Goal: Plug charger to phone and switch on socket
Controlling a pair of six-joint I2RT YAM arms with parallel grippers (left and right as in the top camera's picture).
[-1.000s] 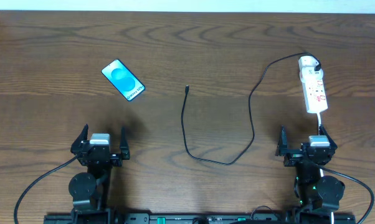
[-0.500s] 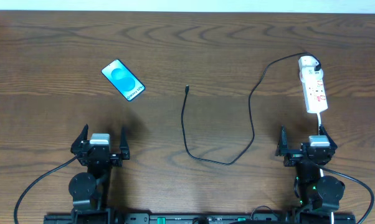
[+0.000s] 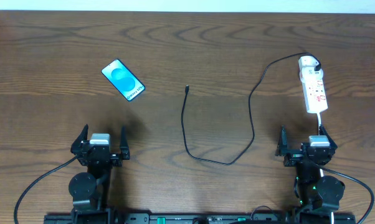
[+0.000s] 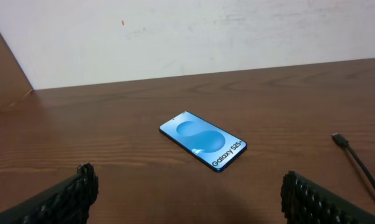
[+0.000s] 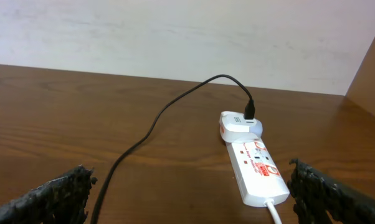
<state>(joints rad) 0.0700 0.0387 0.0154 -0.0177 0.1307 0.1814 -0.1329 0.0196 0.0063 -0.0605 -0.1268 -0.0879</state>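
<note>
The phone (image 3: pixel 123 79) lies flat at the upper left of the table, blue screen up; it also shows in the left wrist view (image 4: pixel 203 140). The charger cable (image 3: pixel 237 118) loops across the middle, its plug tip (image 3: pixel 186 89) loose on the wood, also seen at the right of the left wrist view (image 4: pixel 340 139). Its other end sits in the white socket strip (image 3: pixel 314 87), which also shows in the right wrist view (image 5: pixel 253 165). My left gripper (image 3: pixel 103 142) is open and empty, well short of the phone. My right gripper (image 3: pixel 304 142) is open and empty, just short of the strip's near end.
The strip's white lead (image 3: pixel 321 121) runs toward the right arm base. A pale wall (image 4: pixel 187 31) borders the table's far edge. Bare wooden table (image 3: pixel 187 37) surrounds everything.
</note>
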